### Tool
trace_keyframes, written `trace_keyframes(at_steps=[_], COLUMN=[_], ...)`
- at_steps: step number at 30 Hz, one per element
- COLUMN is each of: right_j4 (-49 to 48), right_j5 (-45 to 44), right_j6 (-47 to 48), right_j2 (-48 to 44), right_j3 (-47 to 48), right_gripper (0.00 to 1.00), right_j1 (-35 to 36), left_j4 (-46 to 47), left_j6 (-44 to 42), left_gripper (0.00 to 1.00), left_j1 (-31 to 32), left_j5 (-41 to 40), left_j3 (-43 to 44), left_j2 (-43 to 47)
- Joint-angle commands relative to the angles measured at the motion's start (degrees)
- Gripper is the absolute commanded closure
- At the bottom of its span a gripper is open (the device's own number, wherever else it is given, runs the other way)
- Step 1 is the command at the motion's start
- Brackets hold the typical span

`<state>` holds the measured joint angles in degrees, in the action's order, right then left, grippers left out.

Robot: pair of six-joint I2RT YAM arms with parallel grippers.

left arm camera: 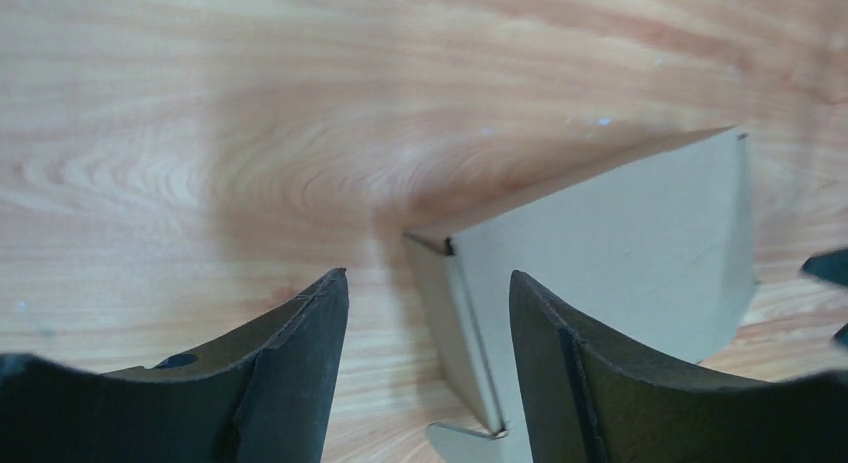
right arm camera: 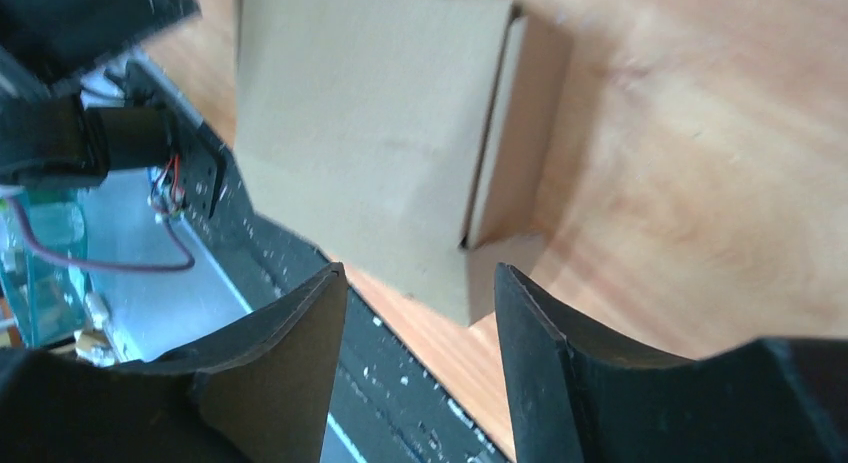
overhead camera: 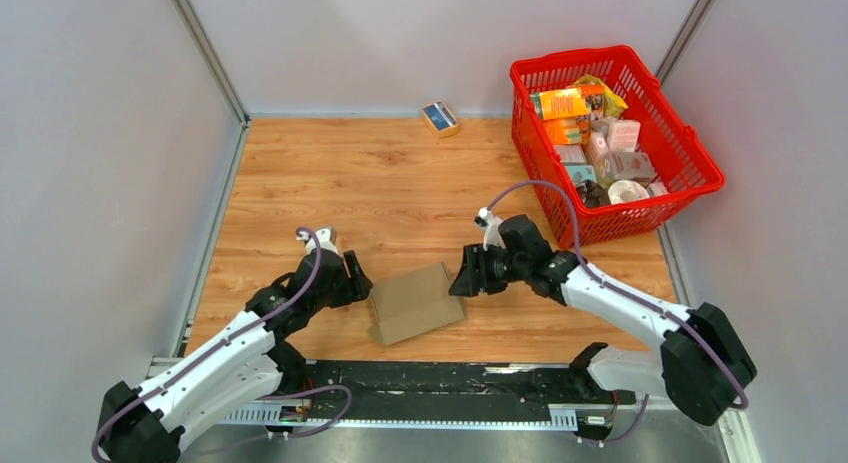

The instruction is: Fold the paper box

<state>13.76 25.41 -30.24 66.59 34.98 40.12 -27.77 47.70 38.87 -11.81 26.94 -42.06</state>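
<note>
Low in the centre of the top view, the paper box is seen lying on the wooden table, just above the black rail at the near edge. It is flanked by both pincers: the left gripper is set just beside its left edge, and the right gripper is set at its upper right corner.

In the left wrist view, the left gripper is shown with its fingers well apart. One raised corner of the box is framed in the gap, with bare wood visible between the cardboard and the left-hand finger. Nothing is clamped.

In the right wrist view, the right gripper is likewise spread. The box fills the upper middle of the frame, one side wall is stood up along its right edge, and a loose flap reaches down toward the gap. No hold on it can be made out.

At the upper right of the top view, a red basket filled with packages is placed. A small blue-and-tan box is set against the back wall.
</note>
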Motion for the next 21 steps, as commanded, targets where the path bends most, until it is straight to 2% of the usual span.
trace_keyframes(at_steps=[1, 3, 6, 8, 10, 16, 21], right_j4=[2.67, 2.85, 1.19, -0.74, -1.89, -7.16, -9.54], right_j5=[-1.14, -0.45, 0.69, 0.78, 3.5, 5.79, 5.8], right_j6=[5.71, 8.87, 10.2, 10.03, 9.5, 7.21, 5.98], right_j2=[7.31, 12.57, 18.65, 21.37, 22.53, 24.11, 25.26], right_j3=[8.06, 10.88, 14.32, 14.06, 13.28, 8.0, 5.36], right_gripper=[0.41, 0.41, 0.49, 0.63, 0.67, 0.75, 0.75], right_j1=[-2.06, -2.67, -3.81, -4.52, -6.36, -10.14, -11.55], left_j4=[4.56, 4.22, 6.31, 7.99, 9.4, 12.83, 22.74], left_j6=[1.86, 2.48, 4.41, 6.08, 7.48, 9.68, 13.37], left_gripper=[0.3, 0.3, 0.29, 0.28, 0.28, 0.26, 0.25], left_j1=[-1.26, -1.26, -1.26, -1.17, -1.26, -1.26, -1.26], left_j5=[5.22, 4.96, 7.41, 9.17, 9.44, 10.49, 13.57], left_j3=[-4.7, -5.31, -7.33, -8.74, -10.15, -12.08, -15.68], left_j2=[3.82, 4.62, 5.06, 5.24, 5.67, 5.59, 6.64])
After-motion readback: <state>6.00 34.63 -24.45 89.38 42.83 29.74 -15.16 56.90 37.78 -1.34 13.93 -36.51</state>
